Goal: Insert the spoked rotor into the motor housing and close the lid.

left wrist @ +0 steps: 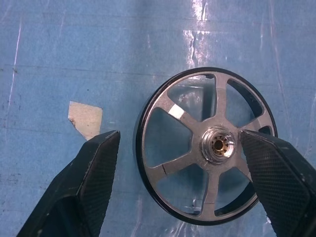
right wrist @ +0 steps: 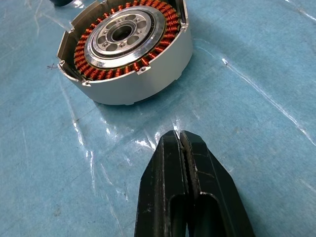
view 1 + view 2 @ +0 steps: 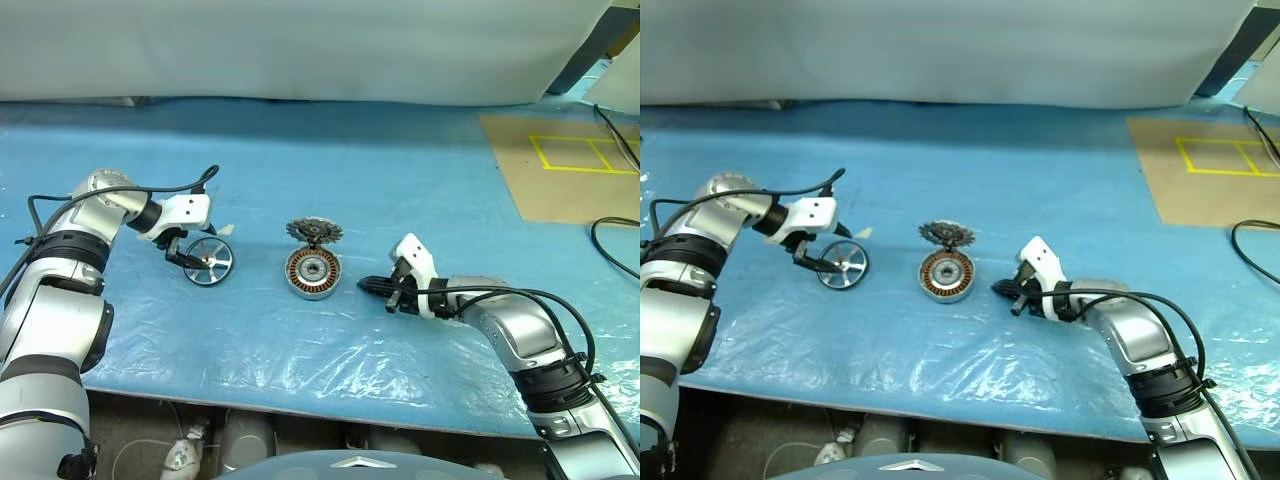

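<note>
- Currently the motor housing [image 3: 312, 272] is sitting flat mid-sheet, windings facing up.
- Spoked rotor [image 1: 217, 106] is tilted up on the left. The left gripper [image 1: 177, 143] is hovering wide apart, one finger outside the rim and one over the spokes, holding nothing.
- Right gripper [image 2: 180, 137] is resting pressed together and empty, near the housing.
- Lid is leaning tilted just behind the housing, nearer the right gripper. It's probably stiff, dense metal; pinching across the notched rim looks best.
</note>
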Available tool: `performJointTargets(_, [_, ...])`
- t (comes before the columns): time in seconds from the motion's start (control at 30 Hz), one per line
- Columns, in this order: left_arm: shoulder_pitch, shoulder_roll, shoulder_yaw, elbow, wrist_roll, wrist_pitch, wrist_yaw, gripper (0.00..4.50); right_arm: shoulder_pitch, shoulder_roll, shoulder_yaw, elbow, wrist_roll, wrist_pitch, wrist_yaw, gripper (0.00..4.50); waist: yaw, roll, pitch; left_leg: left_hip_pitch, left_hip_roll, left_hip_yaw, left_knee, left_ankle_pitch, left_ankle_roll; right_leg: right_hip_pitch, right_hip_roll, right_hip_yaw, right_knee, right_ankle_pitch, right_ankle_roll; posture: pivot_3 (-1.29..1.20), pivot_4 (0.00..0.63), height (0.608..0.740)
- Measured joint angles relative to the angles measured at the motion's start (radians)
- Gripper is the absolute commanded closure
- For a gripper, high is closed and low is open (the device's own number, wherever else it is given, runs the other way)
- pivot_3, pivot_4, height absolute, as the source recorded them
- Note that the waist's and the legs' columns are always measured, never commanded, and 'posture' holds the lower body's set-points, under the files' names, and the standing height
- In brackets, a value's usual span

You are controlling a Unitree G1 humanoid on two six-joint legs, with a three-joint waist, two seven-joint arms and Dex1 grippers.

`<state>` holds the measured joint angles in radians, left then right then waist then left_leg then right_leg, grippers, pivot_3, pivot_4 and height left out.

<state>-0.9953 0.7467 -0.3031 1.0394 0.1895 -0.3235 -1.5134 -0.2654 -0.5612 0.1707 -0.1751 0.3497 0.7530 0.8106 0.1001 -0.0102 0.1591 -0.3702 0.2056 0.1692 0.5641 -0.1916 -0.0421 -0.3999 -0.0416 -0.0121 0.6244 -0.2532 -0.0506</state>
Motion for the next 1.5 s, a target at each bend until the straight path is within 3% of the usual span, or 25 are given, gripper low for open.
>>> performJointTargets(0.07, [-0.007, 0.002, 0.012, 0.008, -0.004, 0.000, 0.000, 0.45, 0.000, 0.000, 0.002, 0.000, -0.003, -0.002, -0.001, 4.49, 0.000, 0.000, 0.000, 0.000, 0.000, 0.000, 0.000, 0.000, 0.000, 0.000, 0.000, 0.000, 0.000, 0.000, 0.000, 0.00, 0.150, 0.740])
performJointTargets(0.17, [-0.017, 0.008, 0.037, 0.010, -0.019, 0.006, -0.006, 1.02, 0.000, 0.000, 0.010, 0.003, -0.013, -0.004, -0.003, 4.50, 0.000, 0.000, 0.000, 0.000, 0.000, 0.000, 0.000, 0.000, 0.000, 0.000, 0.000, 0.000, -0.001, 0.000, 0.000, 0.00, 0.150, 0.740])
performJointTargets(0.3, [-0.020, 0.015, 0.069, 0.005, -0.052, 0.031, -0.033, 2.33, 0.000, 0.001, 0.014, 0.003, -0.015, -0.004, -0.002, 4.50, 0.000, 0.000, 0.000, 0.000, 0.000, 0.000, 0.000, 0.000, 0.000, 0.000, 0.000, 0.000, -0.001, 0.000, 0.000, 0.00, 0.150, 0.740])
performJointTargets(1.5, [0.006, -0.012, 0.043, 0.025, 0.021, -0.073, 0.012, 2.33, 0.003, 0.006, 0.035, 0.010, -0.045, -0.020, -0.015, 4.50, 0.003, 0.000, 0.000, 0.002, 0.000, -0.001, 0.000, 0.000, 0.000, 0.003, -0.001, -0.001, 0.000, 0.000, 0.000, 0.00, 0.150, 0.740])
